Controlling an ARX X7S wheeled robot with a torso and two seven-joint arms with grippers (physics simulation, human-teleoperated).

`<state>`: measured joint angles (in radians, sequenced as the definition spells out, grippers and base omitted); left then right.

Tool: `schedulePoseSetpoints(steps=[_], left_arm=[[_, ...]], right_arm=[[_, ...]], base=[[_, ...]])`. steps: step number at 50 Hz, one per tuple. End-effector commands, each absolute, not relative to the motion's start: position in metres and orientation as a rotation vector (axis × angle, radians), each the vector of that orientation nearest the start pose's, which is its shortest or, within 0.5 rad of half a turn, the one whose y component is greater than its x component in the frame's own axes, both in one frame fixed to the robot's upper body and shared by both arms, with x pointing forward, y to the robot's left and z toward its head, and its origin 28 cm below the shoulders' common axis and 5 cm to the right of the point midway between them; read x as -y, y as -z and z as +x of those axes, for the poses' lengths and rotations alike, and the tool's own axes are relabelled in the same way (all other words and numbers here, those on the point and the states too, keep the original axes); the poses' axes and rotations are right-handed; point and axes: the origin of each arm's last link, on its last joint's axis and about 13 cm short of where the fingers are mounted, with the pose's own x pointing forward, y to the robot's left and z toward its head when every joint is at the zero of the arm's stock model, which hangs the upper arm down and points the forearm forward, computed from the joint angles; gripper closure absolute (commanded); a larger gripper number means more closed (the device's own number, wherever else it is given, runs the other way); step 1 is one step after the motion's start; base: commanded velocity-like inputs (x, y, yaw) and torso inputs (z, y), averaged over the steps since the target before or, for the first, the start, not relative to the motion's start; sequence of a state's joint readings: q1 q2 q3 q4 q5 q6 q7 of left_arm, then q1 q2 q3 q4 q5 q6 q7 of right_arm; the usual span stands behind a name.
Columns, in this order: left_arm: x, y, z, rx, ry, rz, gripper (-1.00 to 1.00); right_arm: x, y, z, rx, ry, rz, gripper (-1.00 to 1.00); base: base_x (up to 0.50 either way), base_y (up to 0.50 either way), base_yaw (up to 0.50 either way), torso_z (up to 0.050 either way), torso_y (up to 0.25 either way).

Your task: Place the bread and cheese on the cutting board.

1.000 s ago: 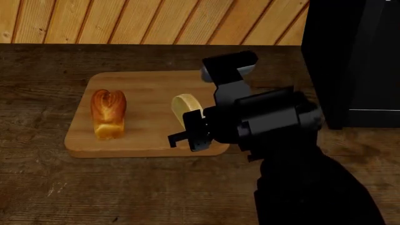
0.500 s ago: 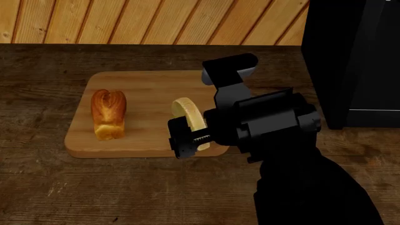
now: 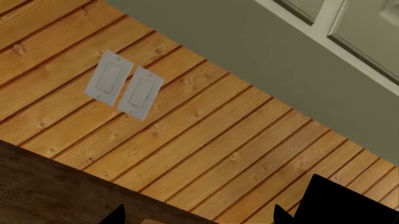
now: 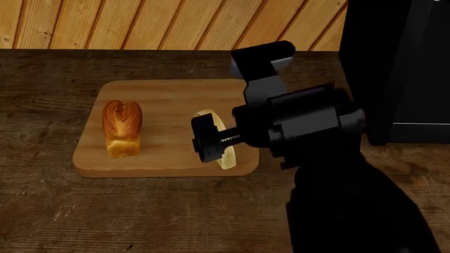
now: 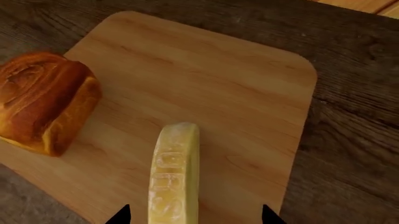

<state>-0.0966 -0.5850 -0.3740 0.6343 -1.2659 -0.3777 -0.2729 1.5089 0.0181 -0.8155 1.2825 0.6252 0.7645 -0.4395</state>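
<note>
The cutting board point(image 4: 168, 100) lies on the dark wooden countertop point(image 4: 140, 211). The bread point(image 4: 122, 126) stands on the board's left part. The cheese point(image 4: 226, 157) stands on its edge on the board's right part, mostly hidden by my right gripper point(image 4: 208, 139). In the right wrist view the cheese point(image 5: 174, 172) lies between the widely spread fingertips of the open right gripper point(image 5: 194, 217) and touches neither, with the bread point(image 5: 44, 100) and the board point(image 5: 237, 93) beyond. The left gripper point(image 3: 198, 220) is open and empty, facing the wall.
A tall black appliance point(image 4: 393, 68) stands at the right, close to the board's right end. A wood-panel wall point(image 4: 140, 23) runs behind the counter. The left wrist view shows two white wall switches point(image 3: 124, 88) and a window frame point(image 3: 337, 28).
My right gripper has shifted toward the far side of the board and now hangs over the cheese. The bread and board have not moved.
</note>
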Motion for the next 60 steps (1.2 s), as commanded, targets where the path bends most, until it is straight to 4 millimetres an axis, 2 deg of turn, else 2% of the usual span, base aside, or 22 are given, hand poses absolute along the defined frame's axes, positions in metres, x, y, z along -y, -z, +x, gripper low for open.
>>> schedulePoseSetpoints(steps=[1, 19, 27, 47, 57, 60], left_arm=[[-0.302, -0.197, 0.187, 0.357, 0.126, -0.496, -1.0], [-0.302, -0.197, 0.186, 0.356, 0.129, -0.498, -1.0], [-0.301, -0.197, 0.186, 0.358, 0.132, -0.496, -1.0], [-0.298, -0.196, 0.186, 0.344, 0.127, -0.479, -1.0], [-0.295, -0.197, 0.179, 0.351, 0.108, -0.488, -1.0], [-0.293, -0.199, 0.174, 0.361, 0.104, -0.483, -1.0]], right_arm=[[0.084, -0.23, 0.417, -0.621, -0.524, -0.112, -1.0], [0.087, -0.259, 0.424, -0.464, -0.518, -0.059, -1.0], [0.094, -0.255, 0.424, -0.428, -0.501, -0.038, -1.0], [0.099, -0.251, 0.378, -0.214, -0.46, -0.027, -1.0], [0.1, -0.241, 0.354, -0.136, -0.439, -0.068, -1.0], [0.1, -0.237, 0.348, -0.124, -0.363, -0.137, -1.0]], base=[[0.0, 0.0, 0.0, 0.0, 0.0], [0.0, 0.0, 0.0, 0.0, 0.0], [0.0, 0.0, 0.0, 0.0, 0.0], [0.0, 0.0, 0.0, 0.0, 0.0], [0.0, 0.0, 0.0, 0.0, 0.0], [0.0, 0.0, 0.0, 0.0, 0.0]])
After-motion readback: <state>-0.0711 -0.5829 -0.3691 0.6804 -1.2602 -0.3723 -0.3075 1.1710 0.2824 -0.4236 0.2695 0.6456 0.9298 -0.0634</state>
